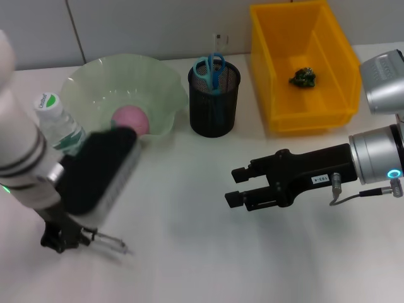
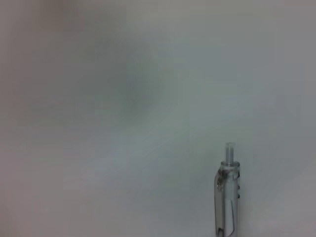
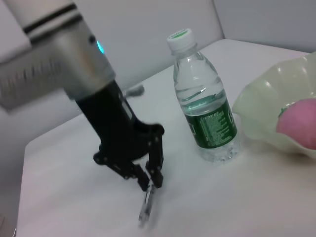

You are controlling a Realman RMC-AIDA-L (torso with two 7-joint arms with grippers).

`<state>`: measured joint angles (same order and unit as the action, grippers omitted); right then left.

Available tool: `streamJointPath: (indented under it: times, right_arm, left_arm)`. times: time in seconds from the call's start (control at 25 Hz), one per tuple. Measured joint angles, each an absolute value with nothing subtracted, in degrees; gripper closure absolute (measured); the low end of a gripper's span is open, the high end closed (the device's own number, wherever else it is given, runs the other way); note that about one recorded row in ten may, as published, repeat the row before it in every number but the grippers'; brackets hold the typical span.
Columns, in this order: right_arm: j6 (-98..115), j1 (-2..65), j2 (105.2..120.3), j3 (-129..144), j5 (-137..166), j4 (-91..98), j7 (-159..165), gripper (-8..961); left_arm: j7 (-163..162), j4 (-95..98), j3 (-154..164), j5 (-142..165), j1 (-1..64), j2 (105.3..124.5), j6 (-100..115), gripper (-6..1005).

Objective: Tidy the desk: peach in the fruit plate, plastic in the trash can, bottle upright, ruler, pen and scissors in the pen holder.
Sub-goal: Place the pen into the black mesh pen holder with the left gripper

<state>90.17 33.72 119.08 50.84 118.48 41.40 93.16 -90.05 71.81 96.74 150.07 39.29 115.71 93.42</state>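
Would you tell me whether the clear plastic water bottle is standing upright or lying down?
Upright: the clear plastic water bottle stands on its base, white cap on top, beside the pale green bowl.

Desk items partly sorted, pen at the front left.

The pink peach (image 1: 129,118) sits in the pale green fruit plate (image 1: 158,82). The water bottle (image 1: 55,121) stands upright just left of it. Blue-handled scissors (image 1: 210,68) stand in the black mesh pen holder (image 1: 214,106). A dark crumpled plastic (image 1: 303,77) lies in the yellow trash can (image 1: 278,57). The clear pen (image 3: 147,207) lies low over the table.
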Motion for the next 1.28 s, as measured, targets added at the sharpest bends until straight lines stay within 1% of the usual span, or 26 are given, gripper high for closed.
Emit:
streamJointPath:
  times: [0.08, 0.2, 0.24, 0.36, 0.44, 0.68, 0.8, 0.88, 1.16, 1.28]
  right_arm:
    - [90.4, 33.8, 119.04, 50.8, 118.4, 41.4, 93.2, 321]
    - [90.5, 33.6, 119.02, 50.6, 117.3, 41.7, 93.2, 321]
    - [90.5, 33.3, 118.98, 50.6, 116.3, 41.8, 93.2, 321]
    - [90.7, 32.3, 118.71, 50.5, 113.4, 41.9, 92.0, 321]
    - [90.8, 31.8, 118.57, 50.1, 112.5, 41.9, 91.0, 321]
    - [91.0, 31.1, 118.46, 48.5, 112.5, 41.9, 90.6, 322]
    - [91.1, 30.6, 118.66, 46.8, 112.5, 41.6, 89.2, 322]
    - [91.3, 29.7, 118.82, 45.8, 112.4, 41.4, 87.9, 322]
    - [93.1, 28.6, 118.84, 45.4, 111.8, 41.5, 87.6, 322]
    - [93.9, 28.0, 118.84, 44.8, 111.6, 41.3, 86.5, 321]
  left_arm:
    - [-87.8, 72.3, 89.4, 148.6, 39.3, 116.33, 96.2, 859]
    - [-82.5, 72.1, 71.6, 146.0, 39.8, 118.13, 100.3, 859]
    - [-81.7, 71.6, 67.8, 145.2, 39.9, 118.31, 100.7, 859]
    - [-81.1, 68.8, 59.7, 140.3, 39.9, 118.19, 101.1, 859]
    - [-81.9, 63.5, 48.2, 129.7, 37.6, 118.24, 100.9, 859]
    - [-85.6, 56.5, 45.0, 117.4, 34.3, 118.42, 99.4, 858]
    - [-87.1, 52.0, 45.0, 110.5, 32.6, 118.72, 98.5, 858]
    - [-84.9, 43.6, 45.9, 100.0, 31.0, 118.82, 96.9, 858]
    - [-73.9, 30.1, 46.4, 90.0, 31.2, 119.04, 95.6, 858]
    - [-64.6, 20.5, 46.4, 85.1, 33.2, 119.09, 94.3, 858]
